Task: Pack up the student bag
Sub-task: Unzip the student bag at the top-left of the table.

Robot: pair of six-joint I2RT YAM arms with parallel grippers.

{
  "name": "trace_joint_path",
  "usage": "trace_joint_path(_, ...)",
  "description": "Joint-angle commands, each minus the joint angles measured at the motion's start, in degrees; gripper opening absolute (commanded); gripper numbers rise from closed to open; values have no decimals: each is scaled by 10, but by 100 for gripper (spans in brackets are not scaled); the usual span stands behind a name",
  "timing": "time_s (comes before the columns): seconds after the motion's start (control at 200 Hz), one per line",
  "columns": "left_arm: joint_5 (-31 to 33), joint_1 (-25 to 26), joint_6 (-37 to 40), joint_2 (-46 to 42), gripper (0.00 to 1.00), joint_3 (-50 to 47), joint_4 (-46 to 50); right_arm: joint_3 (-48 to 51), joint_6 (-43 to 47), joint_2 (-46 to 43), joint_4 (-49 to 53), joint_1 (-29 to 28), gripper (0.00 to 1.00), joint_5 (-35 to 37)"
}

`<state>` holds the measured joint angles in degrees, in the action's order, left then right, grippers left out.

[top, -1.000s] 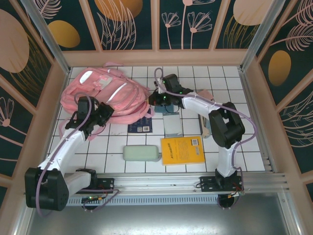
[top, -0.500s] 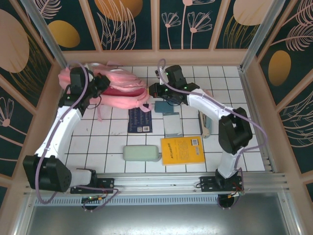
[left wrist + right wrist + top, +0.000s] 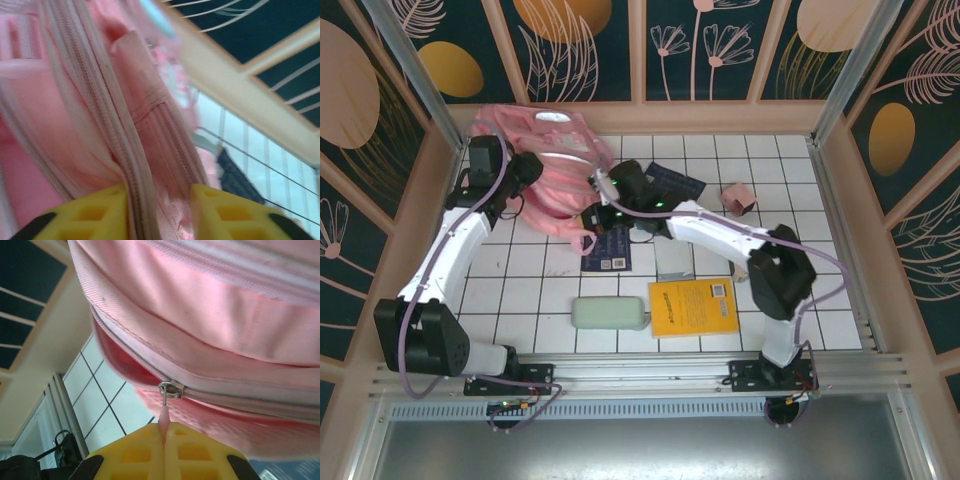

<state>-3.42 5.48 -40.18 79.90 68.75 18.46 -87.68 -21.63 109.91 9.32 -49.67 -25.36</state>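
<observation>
Left gripper [image 3: 528, 172] is right up against the student bag [image 3: 558, 150], a big pink fabric backpack bunched at the far left corner of the white tiled table [image 3: 820, 300], hard by the wooden back wall. On the left wrist camera the gripper [image 3: 157, 216] has its yellow fingers [image 3: 85, 217] standing apart, and a pink zipped seam [image 3: 117, 150] of the bag [image 3: 60, 165] runs straight down between them. Whether the fingers press on that seam, I can't tell.

Over to the right gripper [image 3: 595, 212], reaching in at the bag's near right edge. The right wrist camera has it clean: the gripper [image 3: 164, 432] has its fingers [image 3: 135, 450] closed tight together, pinching the pink zip pull [image 3: 164, 416]. Just above the fingertips hangs the silvery zip slider [image 3: 171, 389], sitting on the zip line of the bag [image 3: 225, 305], which looms over the gripper. Left of the slider the zip gapes a little, with dark red lining [image 3: 122, 371] showing.

Just on the near side of the right gripper lies a dark blue flat booklet [image 3: 607, 252]. Further toward the arm bases sit a mint green oblong case [image 3: 610, 313] and, beside it, a yellow book [image 3: 693, 306], both well apart from either gripper.
</observation>
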Motion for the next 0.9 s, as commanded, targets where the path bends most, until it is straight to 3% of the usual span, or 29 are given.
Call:
trace_joint_path(0.0, 70, 0, -20, -5, 44, -5, 45, -74, -24, 56, -31, -26, 0, -38)
trace_joint_path(0.145, 108, -5, -55, -50, 58, -13, 95, -143, -66, 123, -35, -23, 0, -33)
trace_joint_path(0.4, 21, -12, -169, -165, 65, -126, 88, -186, -102, 164, -57, -19, 0, -56)
trace_joint_path(0.48, -32, -18, -257, -204, 69, -217, 42, -185, -102, 163, -61, -20, 0, -58)
trace_joint_path(0.545, -92, -20, -339, -232, 71, -303, -59, -183, -104, 162, -62, -21, 0, -61)
trace_joint_path(0.61, -121, -20, -403, -238, 79, -363, -139, -179, -105, 162, -64, -23, 0, -63)
trace_joint_path(0.715, -103, -21, -399, -216, 77, -373, -163, -174, -104, 161, -66, -27, 0, -64)
trace_joint_path(0.896, -104, -26, -376, -202, 65, -346, -188, -158, -96, 154, -62, -34, 0, -59)
